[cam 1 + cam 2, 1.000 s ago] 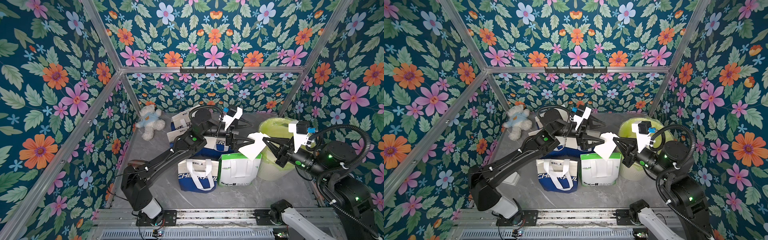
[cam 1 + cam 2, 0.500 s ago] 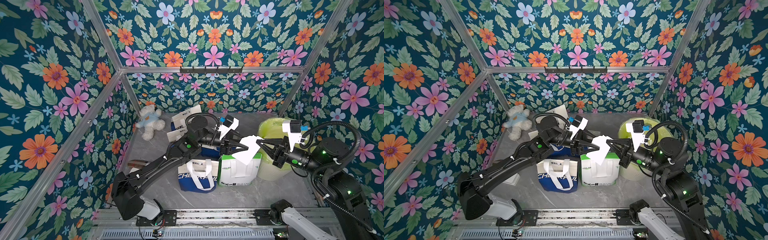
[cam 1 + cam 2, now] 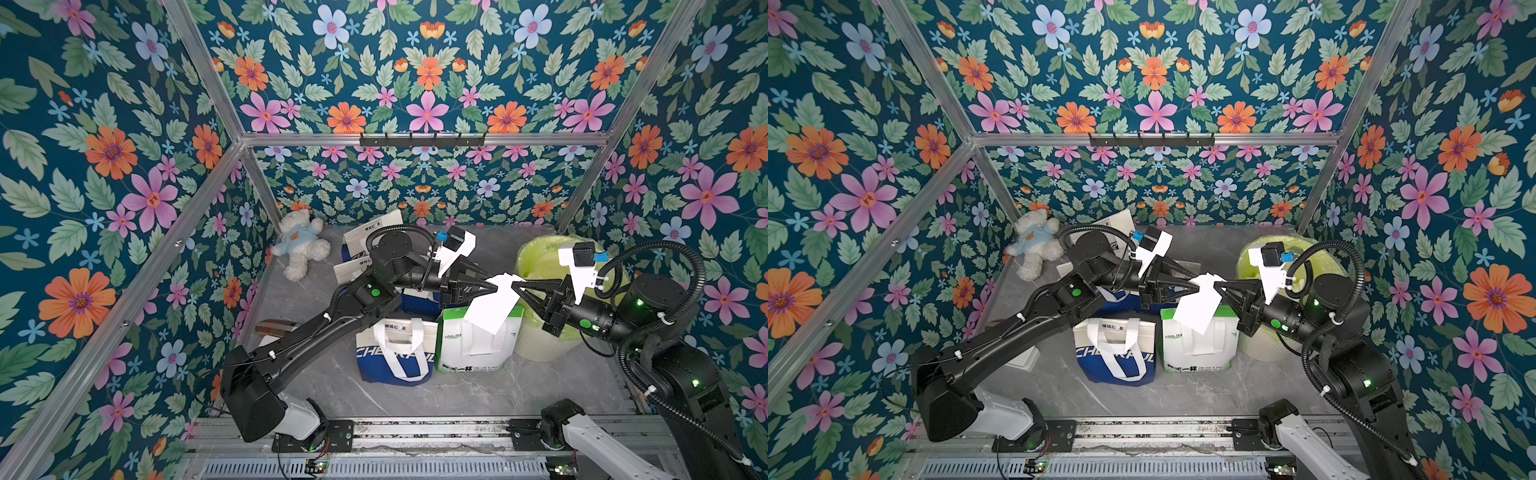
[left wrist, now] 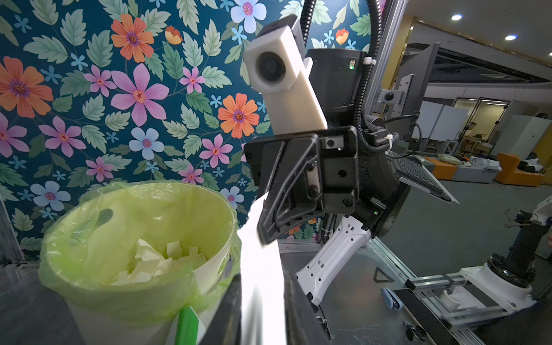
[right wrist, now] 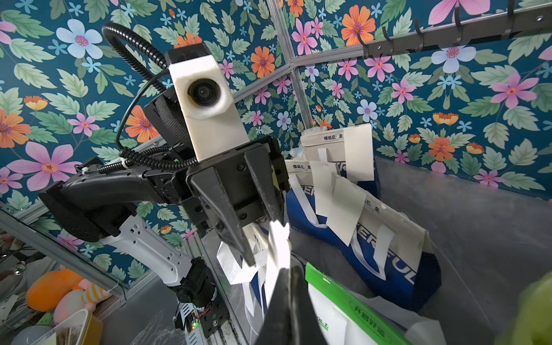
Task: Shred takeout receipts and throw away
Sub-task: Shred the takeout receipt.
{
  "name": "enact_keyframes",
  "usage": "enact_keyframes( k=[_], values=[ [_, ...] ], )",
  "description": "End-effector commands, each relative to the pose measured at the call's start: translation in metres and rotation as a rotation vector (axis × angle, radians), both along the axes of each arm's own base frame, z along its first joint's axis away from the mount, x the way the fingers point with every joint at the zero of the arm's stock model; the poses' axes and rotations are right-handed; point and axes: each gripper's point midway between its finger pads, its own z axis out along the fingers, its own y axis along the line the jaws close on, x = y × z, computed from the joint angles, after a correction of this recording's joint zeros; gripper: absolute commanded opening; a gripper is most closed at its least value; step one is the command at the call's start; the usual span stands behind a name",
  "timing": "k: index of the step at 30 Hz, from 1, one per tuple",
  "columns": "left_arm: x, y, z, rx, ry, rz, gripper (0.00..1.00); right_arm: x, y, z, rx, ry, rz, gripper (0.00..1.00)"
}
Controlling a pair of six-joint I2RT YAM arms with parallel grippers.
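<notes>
A white takeout receipt (image 3: 492, 307) (image 3: 1198, 307) hangs in the air above the green-and-white bag (image 3: 473, 349), held by its upper edge. My right gripper (image 3: 515, 284) (image 5: 288, 270) is shut on its right corner. My left gripper (image 3: 493, 286) (image 4: 262, 286) has closed in on the left corner. In the left wrist view the receipt (image 4: 263, 263) fills the narrow gap between the fingers. The two grippers face each other tip to tip. More receipts (image 5: 346, 206) hang on the blue bags at the back. White torn scraps (image 4: 155, 263) lie in the lime-lined bin (image 4: 59, 239).
The bin (image 3: 536, 257) stands at the right, under my right arm. A blue-and-white bag (image 3: 395, 353) stands beside the green one. More bags (image 3: 374, 232) lean at the back, and a teddy bear (image 3: 301, 249) lies at the back left.
My left gripper came in from wide open and closed onto the receipt's left corner. My right gripper, still shut on the receipt, carried it slightly left toward it.
</notes>
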Motion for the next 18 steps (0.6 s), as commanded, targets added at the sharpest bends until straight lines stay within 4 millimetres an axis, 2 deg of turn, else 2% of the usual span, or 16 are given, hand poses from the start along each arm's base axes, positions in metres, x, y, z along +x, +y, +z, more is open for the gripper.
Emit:
enact_keyframes(
  k=[1,3,6,7,9,11,15,18],
  values=[
    [0.001,-0.001,0.005,-0.014,-0.001,-0.006,0.11,0.003,-0.002,0.002,-0.010,-0.025,-0.020,0.00],
    [0.002,-0.002,0.005,-0.013,0.002,-0.002,0.02,0.004,-0.003,0.000,-0.016,-0.019,-0.023,0.00],
    [0.003,-0.001,0.007,-0.020,-0.002,0.010,0.00,0.009,-0.008,-0.003,-0.030,-0.018,-0.067,0.00],
    [0.003,-0.001,0.008,-0.022,-0.003,0.015,0.00,0.012,-0.012,-0.005,-0.042,-0.020,-0.097,0.10],
    [0.003,0.000,0.007,-0.024,-0.011,0.023,0.00,0.014,-0.018,-0.008,-0.070,-0.035,-0.133,0.37],
    [0.004,0.001,0.006,-0.014,-0.015,0.037,0.00,0.013,-0.022,-0.010,-0.105,-0.046,-0.147,0.51],
    [0.006,-0.001,-0.003,0.021,-0.008,0.046,0.00,0.005,-0.015,-0.011,-0.163,-0.029,-0.077,0.53],
    [0.007,-0.004,-0.008,0.044,0.005,0.041,0.00,0.001,-0.006,-0.008,-0.173,-0.024,-0.009,0.44]
  ],
)
